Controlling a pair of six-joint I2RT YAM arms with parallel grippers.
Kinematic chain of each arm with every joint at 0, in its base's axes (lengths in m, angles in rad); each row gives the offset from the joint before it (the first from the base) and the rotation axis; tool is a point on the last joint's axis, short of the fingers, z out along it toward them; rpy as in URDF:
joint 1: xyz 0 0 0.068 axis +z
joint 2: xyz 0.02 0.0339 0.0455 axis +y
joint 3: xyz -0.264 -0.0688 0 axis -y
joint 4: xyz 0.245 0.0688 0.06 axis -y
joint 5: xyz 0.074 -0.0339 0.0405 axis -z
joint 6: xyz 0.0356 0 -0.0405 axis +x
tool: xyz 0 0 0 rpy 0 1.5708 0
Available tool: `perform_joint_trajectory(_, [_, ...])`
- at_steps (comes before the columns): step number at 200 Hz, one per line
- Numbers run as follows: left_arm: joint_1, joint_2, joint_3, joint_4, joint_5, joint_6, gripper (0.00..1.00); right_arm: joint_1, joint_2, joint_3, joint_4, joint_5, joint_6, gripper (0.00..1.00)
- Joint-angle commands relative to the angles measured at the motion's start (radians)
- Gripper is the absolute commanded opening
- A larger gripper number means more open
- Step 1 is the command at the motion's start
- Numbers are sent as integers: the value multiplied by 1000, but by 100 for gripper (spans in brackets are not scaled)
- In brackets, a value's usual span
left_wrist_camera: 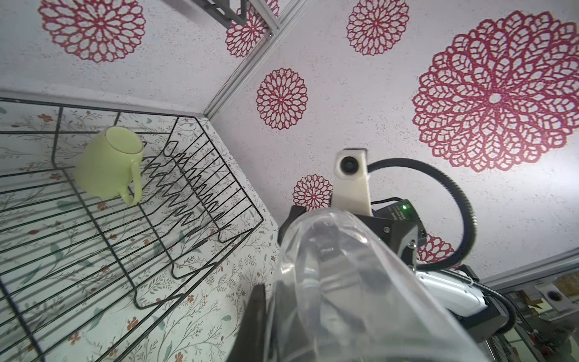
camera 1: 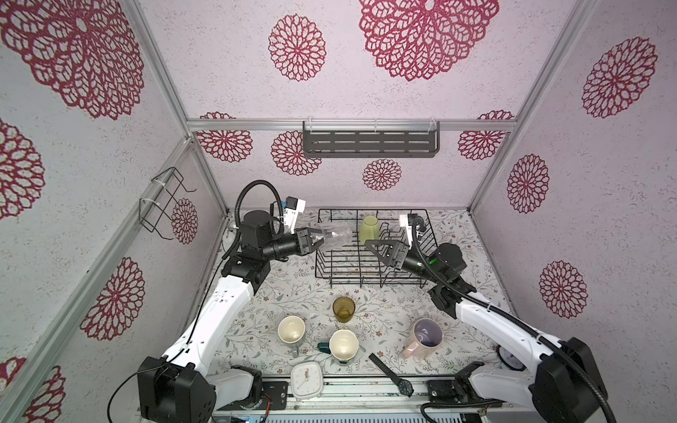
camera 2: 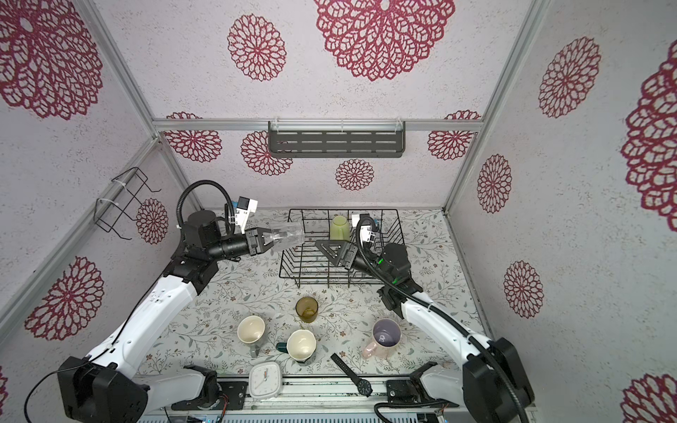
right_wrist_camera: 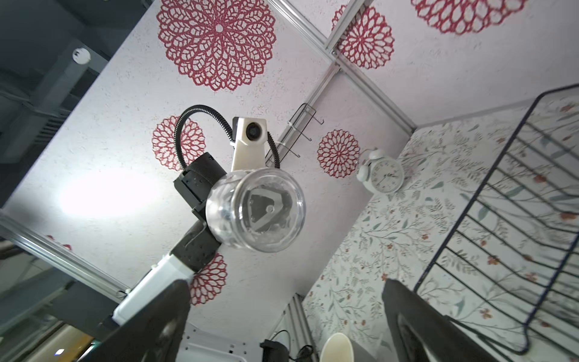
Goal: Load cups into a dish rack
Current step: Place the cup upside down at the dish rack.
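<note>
My left gripper is shut on the rim of a small clear glass. The glass lies sideways in the air over the left edge of the black wire dish rack. A lime-green mug rests upside down inside the rack. My right gripper hovers open and empty over the rack, facing the glass's base. On the table in front stand an amber tumbler, a grey mug, a teal mug and a pink mug.
A square white clock and a black wristwatch lie at the front edge. A dark clock sits by the right arm, and a white bell clock behind the left arm. A grey shelf and a wire holder hang on the walls.
</note>
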Motion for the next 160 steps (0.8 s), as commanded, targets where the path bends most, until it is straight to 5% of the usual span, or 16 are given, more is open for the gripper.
perform_joint_trajectory(1, [-16, 20, 6, 68, 42, 31, 0, 27, 50, 34, 233, -88, 220, 99])
perform_joint_trajectory(45, [-29, 58, 19, 30, 47, 82, 0, 61, 136, 66, 382, -87, 368, 98])
perform_joint_trajectory(122, [-71, 90, 13, 12, 81, 129, 0, 92, 206, 96, 415, -74, 379, 87])
perform_joint_trajectory(160, [-95, 91, 7, 0, 80, 184, 0, 98, 229, 106, 419, -71, 408, 91])
